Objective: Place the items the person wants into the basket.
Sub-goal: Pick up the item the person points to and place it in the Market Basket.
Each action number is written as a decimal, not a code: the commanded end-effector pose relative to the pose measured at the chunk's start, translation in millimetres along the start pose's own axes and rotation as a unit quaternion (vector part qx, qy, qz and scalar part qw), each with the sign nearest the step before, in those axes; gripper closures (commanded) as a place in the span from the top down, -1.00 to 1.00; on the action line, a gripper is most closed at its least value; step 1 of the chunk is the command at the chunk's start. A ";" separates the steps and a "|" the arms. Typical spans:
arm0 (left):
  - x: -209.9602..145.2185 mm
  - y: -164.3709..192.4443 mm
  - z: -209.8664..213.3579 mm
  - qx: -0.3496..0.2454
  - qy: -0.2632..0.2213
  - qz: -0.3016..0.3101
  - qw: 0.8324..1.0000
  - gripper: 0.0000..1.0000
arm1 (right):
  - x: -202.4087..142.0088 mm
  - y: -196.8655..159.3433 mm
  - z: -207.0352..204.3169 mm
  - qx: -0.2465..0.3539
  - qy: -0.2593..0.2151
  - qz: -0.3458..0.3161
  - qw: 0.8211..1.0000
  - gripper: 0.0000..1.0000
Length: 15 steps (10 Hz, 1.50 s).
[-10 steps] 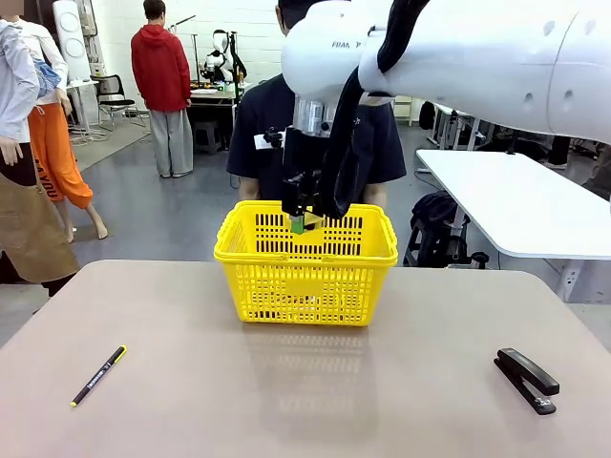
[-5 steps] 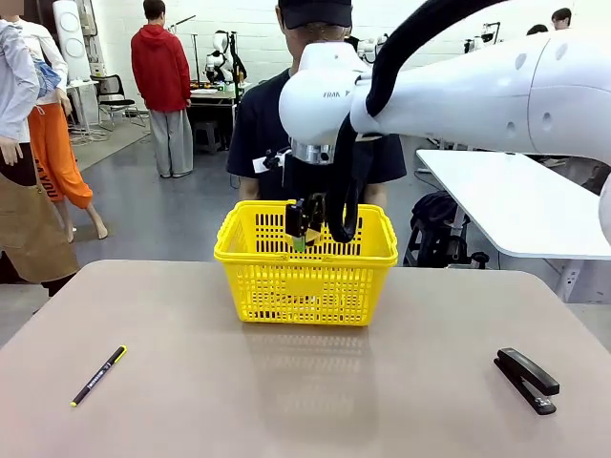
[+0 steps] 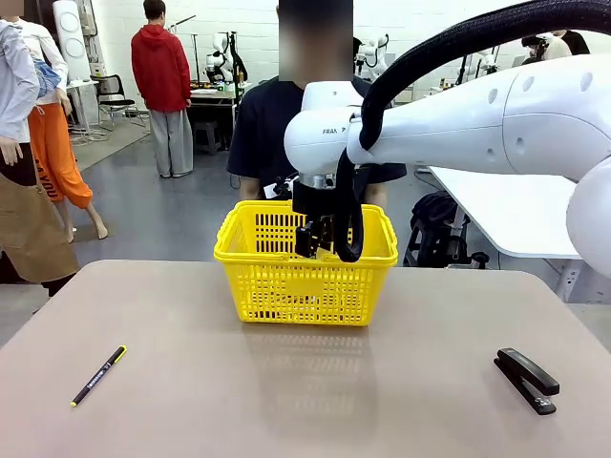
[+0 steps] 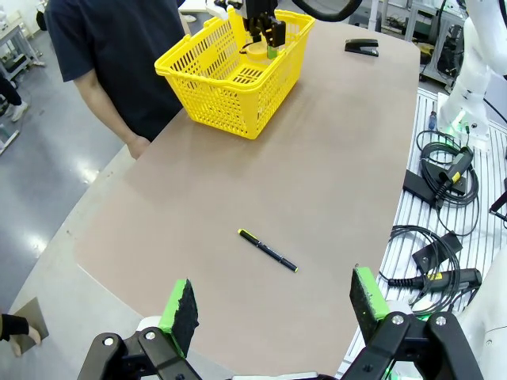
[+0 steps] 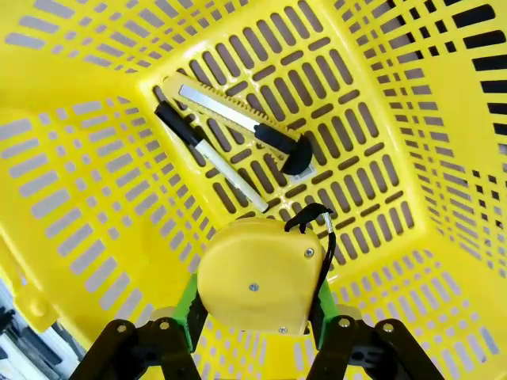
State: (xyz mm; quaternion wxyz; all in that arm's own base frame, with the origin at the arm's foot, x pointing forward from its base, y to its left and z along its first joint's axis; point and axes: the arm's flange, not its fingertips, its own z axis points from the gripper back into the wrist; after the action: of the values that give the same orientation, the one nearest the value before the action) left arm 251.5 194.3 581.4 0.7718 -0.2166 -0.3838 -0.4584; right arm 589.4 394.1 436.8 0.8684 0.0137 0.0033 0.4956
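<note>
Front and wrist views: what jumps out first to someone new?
The right pincer, lowered into the yellow basket at the table's far side, clamps a tape measure above the cutter and marker on the basket floor. The left pincer hangs open over the near table, a black pen below it.

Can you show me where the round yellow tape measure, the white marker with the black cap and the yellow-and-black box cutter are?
Round yellow tape measure [image 5: 257, 275], right wrist view, case middle.
White marker with black cap [image 5: 207, 154], right wrist view, mid-barrel.
Yellow-and-black box cutter [image 5: 238, 120], right wrist view, blade slider.
</note>
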 end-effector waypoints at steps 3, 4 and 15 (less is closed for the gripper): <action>-0.3 0.3 1.9 -0.002 -0.007 -0.009 1.000 1.00 | 10.1 -0.3 13.1 -0.020 -0.003 -0.015 1.000 1.00; -0.3 0.3 1.9 -0.002 -0.007 -0.009 1.000 1.00 | 10.5 -0.3 13.4 -0.018 -0.003 -0.015 1.000 1.00; -0.3 0.3 1.9 -0.002 -0.007 -0.009 1.000 1.00 | -368.0 94.1 208.3 0.064 -0.095 -0.132 0.985 1.00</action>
State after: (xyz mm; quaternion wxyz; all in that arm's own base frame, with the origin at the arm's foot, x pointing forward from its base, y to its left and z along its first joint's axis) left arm 251.5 194.4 582.0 0.7726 -0.2158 -0.3827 -0.4582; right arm 359.6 151.8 689.5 0.9216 0.1334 -0.0368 0.3626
